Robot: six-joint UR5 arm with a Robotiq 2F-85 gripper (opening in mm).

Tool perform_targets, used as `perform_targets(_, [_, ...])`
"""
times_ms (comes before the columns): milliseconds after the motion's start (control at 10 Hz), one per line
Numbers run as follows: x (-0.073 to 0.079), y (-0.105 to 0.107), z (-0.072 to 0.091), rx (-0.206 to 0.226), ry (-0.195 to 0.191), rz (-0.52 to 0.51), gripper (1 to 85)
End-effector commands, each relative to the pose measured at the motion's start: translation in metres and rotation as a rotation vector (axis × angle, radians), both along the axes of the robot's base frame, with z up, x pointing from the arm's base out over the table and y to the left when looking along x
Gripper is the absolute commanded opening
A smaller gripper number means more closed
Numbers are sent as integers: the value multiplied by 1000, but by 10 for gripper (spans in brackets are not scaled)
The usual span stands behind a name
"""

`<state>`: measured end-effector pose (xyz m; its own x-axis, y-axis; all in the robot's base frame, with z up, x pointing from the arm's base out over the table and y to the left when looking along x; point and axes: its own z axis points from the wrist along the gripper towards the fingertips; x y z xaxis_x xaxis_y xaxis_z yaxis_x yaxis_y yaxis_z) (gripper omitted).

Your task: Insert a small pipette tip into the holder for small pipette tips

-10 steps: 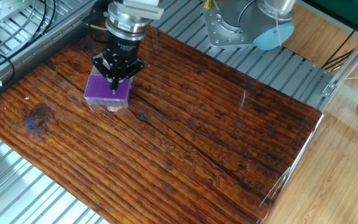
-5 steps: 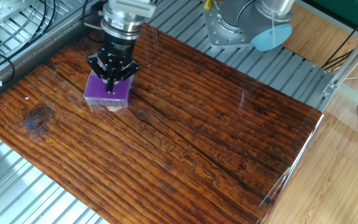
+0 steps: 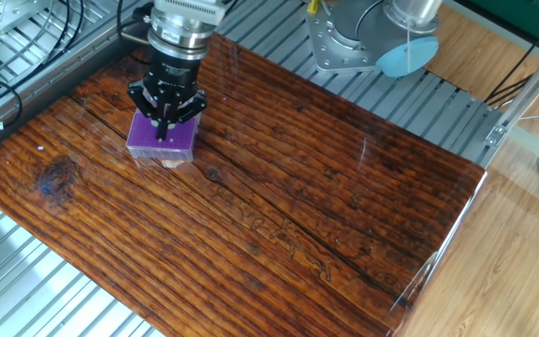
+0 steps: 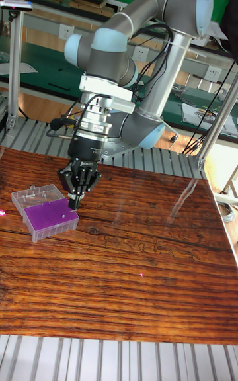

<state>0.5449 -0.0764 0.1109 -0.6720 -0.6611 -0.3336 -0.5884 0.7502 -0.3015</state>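
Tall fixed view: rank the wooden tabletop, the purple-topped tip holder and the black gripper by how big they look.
1. Wooden tabletop, by far the largest.
2. and 3. Purple-topped tip holder and black gripper: they look about alike, and the gripper hangs at a different depth, so I won't rank them.

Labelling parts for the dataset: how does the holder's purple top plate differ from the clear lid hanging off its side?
The purple top plate is opaque and dotted with a grid of holes; the clear lid is see-through and plain. The plate sits on top of the box, under the gripper; the lid lies open beside it on the wooden table, on the side away from the camera. Both are roughly rectangular and similar in footprint.
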Motion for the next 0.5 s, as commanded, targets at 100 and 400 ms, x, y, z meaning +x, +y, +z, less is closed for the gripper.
perform_targets(100, [6, 5, 5, 61, 4, -135, 10])
perform_targets(400, [3, 5, 2, 120, 28, -289, 10])
